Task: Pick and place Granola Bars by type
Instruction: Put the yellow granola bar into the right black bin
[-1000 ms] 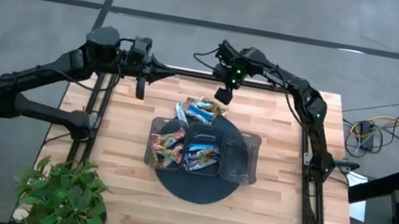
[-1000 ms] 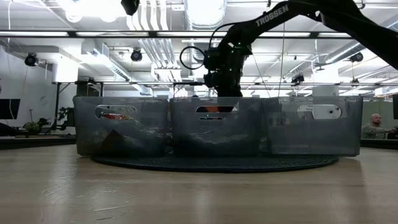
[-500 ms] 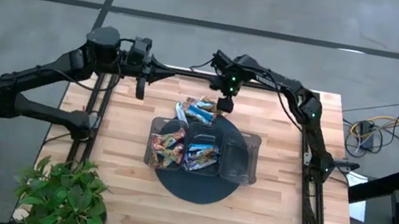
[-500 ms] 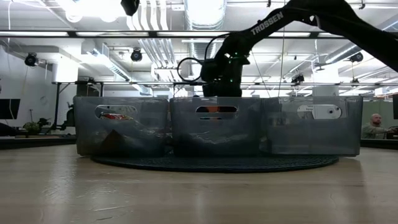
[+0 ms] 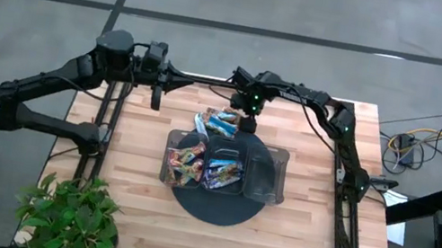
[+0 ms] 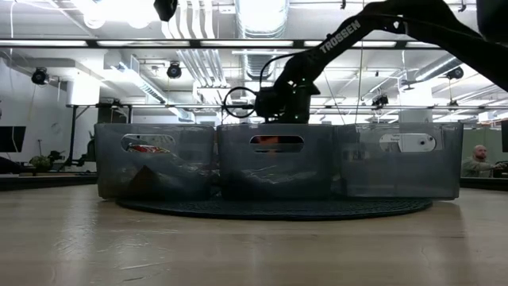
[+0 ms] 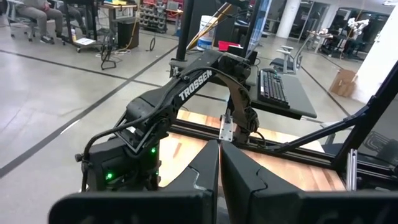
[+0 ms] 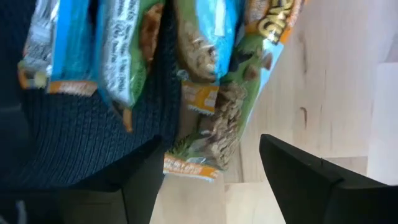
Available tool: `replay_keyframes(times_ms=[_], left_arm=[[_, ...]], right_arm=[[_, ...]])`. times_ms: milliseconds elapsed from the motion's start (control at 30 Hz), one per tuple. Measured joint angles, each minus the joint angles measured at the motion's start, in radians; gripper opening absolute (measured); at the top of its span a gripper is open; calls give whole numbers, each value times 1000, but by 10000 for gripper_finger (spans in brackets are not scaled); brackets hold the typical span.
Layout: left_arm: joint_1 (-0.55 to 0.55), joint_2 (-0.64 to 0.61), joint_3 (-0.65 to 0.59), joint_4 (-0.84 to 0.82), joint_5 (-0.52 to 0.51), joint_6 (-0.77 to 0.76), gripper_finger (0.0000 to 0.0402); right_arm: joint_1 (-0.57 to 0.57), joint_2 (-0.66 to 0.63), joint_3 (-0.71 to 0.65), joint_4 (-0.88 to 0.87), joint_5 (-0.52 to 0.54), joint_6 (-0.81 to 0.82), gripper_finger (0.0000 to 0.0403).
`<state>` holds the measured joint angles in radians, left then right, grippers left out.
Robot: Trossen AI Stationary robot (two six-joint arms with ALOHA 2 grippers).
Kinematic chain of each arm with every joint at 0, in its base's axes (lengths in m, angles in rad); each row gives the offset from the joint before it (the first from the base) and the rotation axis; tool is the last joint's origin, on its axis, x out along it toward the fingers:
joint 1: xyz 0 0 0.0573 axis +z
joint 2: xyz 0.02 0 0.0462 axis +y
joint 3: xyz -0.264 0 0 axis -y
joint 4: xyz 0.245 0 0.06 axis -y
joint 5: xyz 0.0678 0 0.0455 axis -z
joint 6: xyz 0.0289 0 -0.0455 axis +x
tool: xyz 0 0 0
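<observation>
One three-compartment tray (image 5: 279,157), two filled; one loose bar pile (image 5: 219,122).

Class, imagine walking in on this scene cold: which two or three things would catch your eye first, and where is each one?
First, the loose pile of granola bars on the wooden table, just behind the dark tray. Directly above that pile hangs the right tool, fingers open, bright wrappers filling its wrist view. The left tool waits shut at the table's back left edge.

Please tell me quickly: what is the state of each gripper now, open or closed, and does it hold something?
Left gripper: closed, holding nothing, waiting at the table's far left edge.
Right gripper: open, holding nothing, low over the loose granola bars.
</observation>
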<state>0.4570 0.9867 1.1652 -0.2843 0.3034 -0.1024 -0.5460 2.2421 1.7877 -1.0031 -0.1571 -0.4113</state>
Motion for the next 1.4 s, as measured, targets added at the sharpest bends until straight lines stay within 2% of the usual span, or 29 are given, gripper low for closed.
replay_keyframes(times_ms=[567,767,1133,1267,1400], left_arm=[[0,0,-6,-4,-15,-3,0],[0,0,-6,-2,-14,-3,0],[0,0,-6,-2,-13,-5,0],[0,0,-6,-2,-13,-5,0],[0,0,-6,-2,-13,-6,0]], right_arm=[[-2,-1,-62,124,1,120,229],[-2,-6,-94,141,4,119,192],[-5,-8,-86,116,6,125,86],[-11,-7,-51,78,3,119,73],[-21,-7,-1,-23,29,85,77]])
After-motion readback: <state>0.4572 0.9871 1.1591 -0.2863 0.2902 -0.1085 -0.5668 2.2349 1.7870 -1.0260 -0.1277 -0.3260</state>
